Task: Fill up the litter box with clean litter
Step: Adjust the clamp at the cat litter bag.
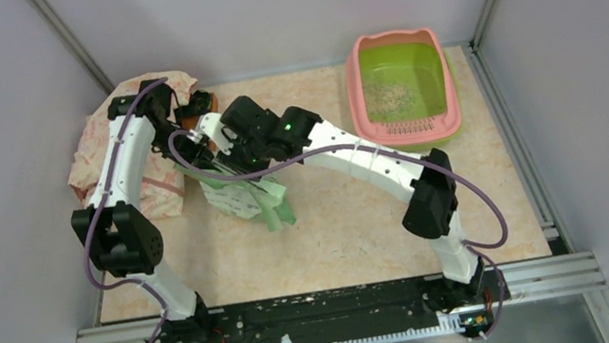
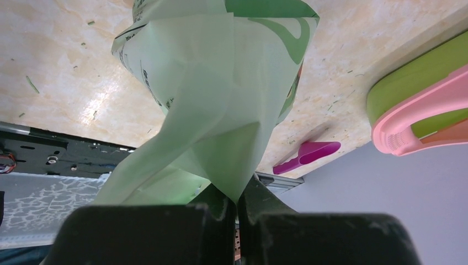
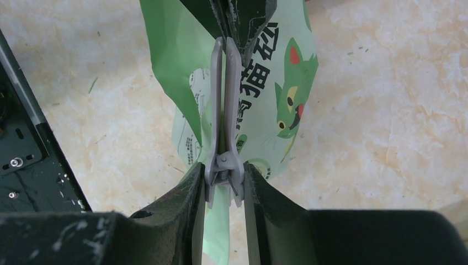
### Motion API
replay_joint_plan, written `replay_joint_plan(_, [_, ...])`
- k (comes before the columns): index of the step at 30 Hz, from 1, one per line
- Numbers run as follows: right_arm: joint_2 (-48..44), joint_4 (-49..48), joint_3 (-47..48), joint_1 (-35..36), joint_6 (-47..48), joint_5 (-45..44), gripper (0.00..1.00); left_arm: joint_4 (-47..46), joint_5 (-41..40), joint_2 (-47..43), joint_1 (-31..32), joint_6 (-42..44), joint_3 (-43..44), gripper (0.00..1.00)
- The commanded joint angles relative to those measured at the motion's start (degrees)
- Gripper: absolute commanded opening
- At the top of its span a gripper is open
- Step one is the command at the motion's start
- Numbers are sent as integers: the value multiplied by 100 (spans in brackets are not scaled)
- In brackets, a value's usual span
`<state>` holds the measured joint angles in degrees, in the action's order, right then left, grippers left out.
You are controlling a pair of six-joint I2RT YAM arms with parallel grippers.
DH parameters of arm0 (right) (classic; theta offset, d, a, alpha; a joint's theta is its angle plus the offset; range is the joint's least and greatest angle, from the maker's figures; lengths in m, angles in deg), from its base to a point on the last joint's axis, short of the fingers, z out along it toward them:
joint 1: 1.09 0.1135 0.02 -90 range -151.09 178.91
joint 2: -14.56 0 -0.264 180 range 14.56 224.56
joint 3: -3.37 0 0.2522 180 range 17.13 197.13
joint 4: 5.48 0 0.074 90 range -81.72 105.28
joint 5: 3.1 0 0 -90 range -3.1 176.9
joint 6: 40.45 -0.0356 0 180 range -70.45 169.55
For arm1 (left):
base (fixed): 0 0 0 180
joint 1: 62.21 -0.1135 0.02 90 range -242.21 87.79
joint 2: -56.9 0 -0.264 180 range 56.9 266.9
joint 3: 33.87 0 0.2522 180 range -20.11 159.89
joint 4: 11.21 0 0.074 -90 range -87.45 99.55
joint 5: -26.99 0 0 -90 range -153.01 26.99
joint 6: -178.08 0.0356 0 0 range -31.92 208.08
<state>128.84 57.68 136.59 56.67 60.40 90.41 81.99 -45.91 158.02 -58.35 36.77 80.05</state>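
The litter box, pink-rimmed with a lime-green basin, stands at the table's back right. A thin patch of clean litter lies in it. A light green printed bag hangs above the table between the arms. My left gripper is shut on a corner of the bag. In the right wrist view a grey spring clip clamps the bag's top. My right gripper is shut on that clip's handle end. The left gripper's black fingers show just beyond the clip.
A crumpled beige-pink patterned sheet lies at the back left. A purple scoop rests on the table near the litter box. Grey walls enclose the table, and the black base rail runs along the near edge.
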Motion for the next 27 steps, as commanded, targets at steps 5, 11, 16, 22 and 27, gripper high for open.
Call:
replay_joint_plan(5, [440, 646, 745, -125, 171, -29, 0, 44, 108, -402, -87, 51, 390, 0])
replay_joint_plan(11, [668, 738, 1049, -133, 189, -6, 0, 56, 91, -400, -87, 60, 438, 0])
replay_joint_plan(16, [810, 864, 1324, -133, 248, 30, 0, 45, 89, -378, -87, 68, 452, 0])
replay_joint_plan(22, [938, 852, 1371, -133, 268, 41, 0, 44, 69, -356, -87, 79, 481, 0])
replay_joint_plan(27, [790, 483, 1015, -132, 260, 77, 0, 31, 67, -333, -87, 104, 470, 0])
